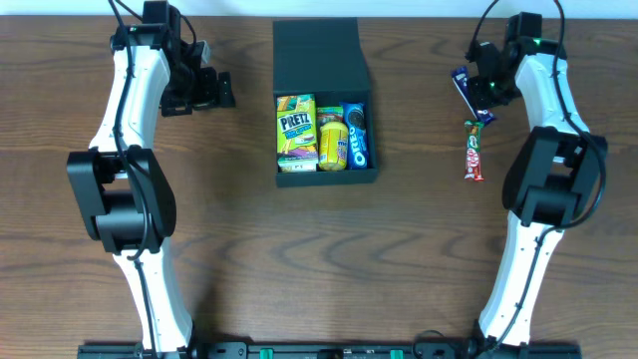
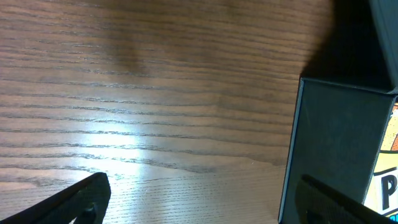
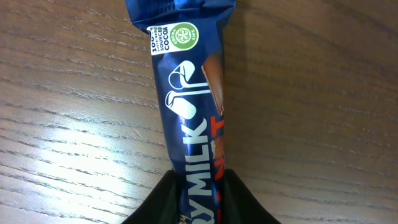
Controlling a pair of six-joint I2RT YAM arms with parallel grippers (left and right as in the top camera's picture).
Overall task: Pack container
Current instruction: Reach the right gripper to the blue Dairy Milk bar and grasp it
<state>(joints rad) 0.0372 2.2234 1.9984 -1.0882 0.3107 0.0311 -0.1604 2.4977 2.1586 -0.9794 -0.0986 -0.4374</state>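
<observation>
Desk [image 1: 399,259]: brown wood grain, carrying all items listed but the chocolate bar. Container [image 1: 327,177]: dark square cardboard box with shallow walls, standing at the middle of the desk toward the far edge, its hinged lid laid open flat toward that edge. Contents, three packets side by side: a yellow-and-green Pretz box [image 1: 295,132] on the left, a yellow-green packet [image 1: 332,140] in the middle, and a blue Oreo packet [image 1: 356,135] against the right wall. Left gripper [image 1: 221,90]: near the container's left side, toward the far left corner, not touching the box in the overhead view. Its wrist camera shows the gripper [image 2: 205,202] released, its dark fingers [image 2: 81,199] spread wide with nothing held; bare desk and the container's outer left wall [image 2: 329,149] lie below. Right gripper [image 1: 477,95]: toward the far right corner, well apart from the container. Chocolate bar [image 1: 465,92]: dark blue wrapper held up off the desk. The right wrist camera shows the bar [image 3: 189,93] marked "MILK" in white lettering, with the gripper [image 3: 201,180] clenched on it, a finger pressed to each long side. Red bar [image 1: 473,152]: a red wrapper lying just nearer than the blue one, to the right of the container, untouched.
</observation>
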